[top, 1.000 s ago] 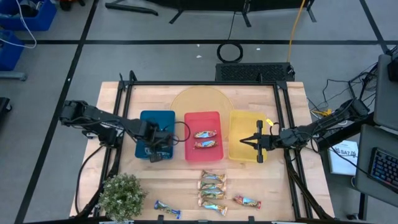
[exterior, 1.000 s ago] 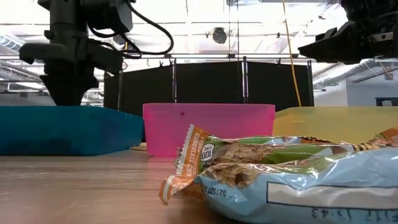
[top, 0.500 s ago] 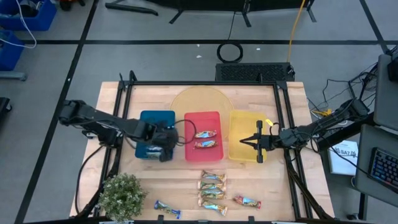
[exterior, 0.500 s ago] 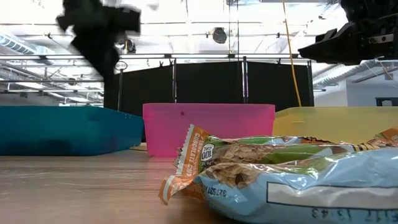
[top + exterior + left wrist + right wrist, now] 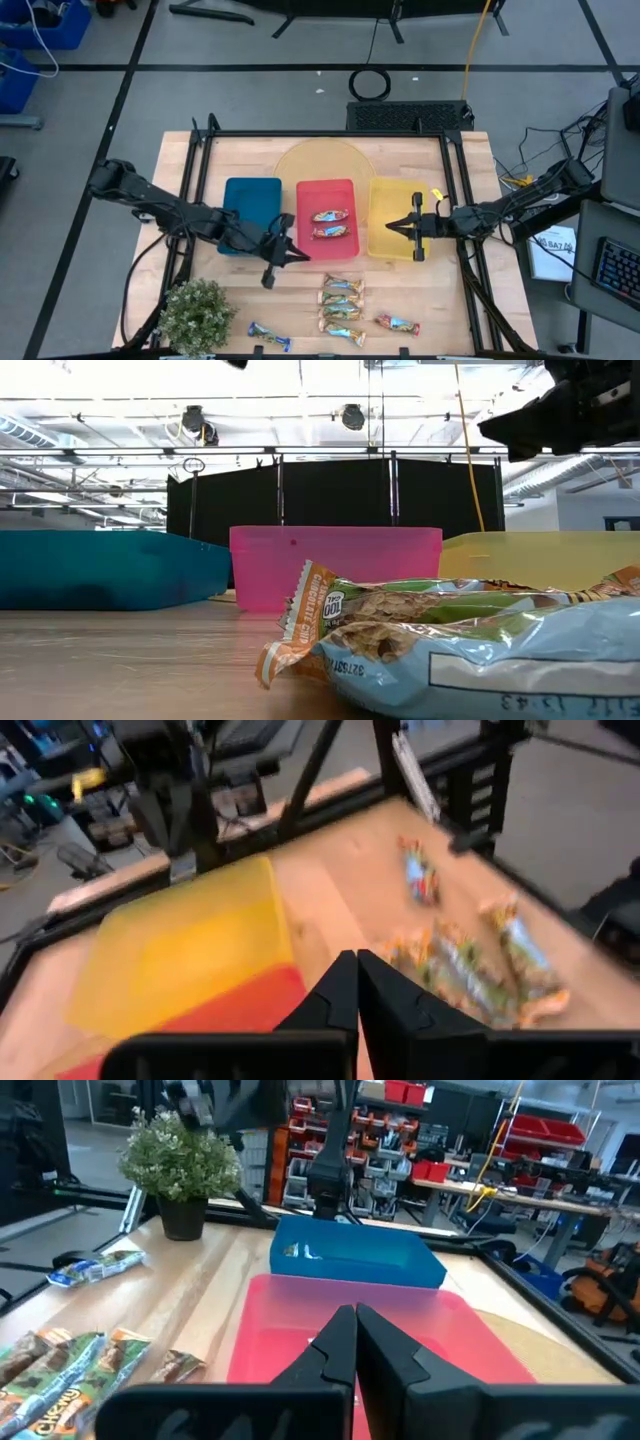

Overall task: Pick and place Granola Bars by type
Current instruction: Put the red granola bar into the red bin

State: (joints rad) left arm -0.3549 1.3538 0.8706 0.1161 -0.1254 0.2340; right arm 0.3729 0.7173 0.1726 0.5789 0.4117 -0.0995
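Left gripper [image 5: 292, 256] sits over bare table just in front of the gap between the blue tray [image 5: 252, 198] and red tray [image 5: 326, 195], fingers pinched together, nothing between them. In the left wrist view the closed fingertips [image 5: 356, 982] point toward the loose bars on the wood, well apart from them.

Right gripper [image 5: 396, 227] hangs over the near part of the yellow tray [image 5: 392, 203], fingers clenched tip to tip and empty; in the right wrist view it faces across the red tray toward the blue one.

Granola Bars:
- two red-orange bars [image 5: 331, 223] lie in the red tray, one behind the other
- stack of four gold-tan bars [image 5: 340, 304] on the table in front of the red tray, near the left gripper but not touching
- one red-orange bar [image 5: 396, 323] just right of that stack
- one blue-silver bar [image 5: 269, 335] near the front edge, beside the potted plant [image 5: 194, 315]
- something silvery inside the blue tray in the right wrist view, can't tell what
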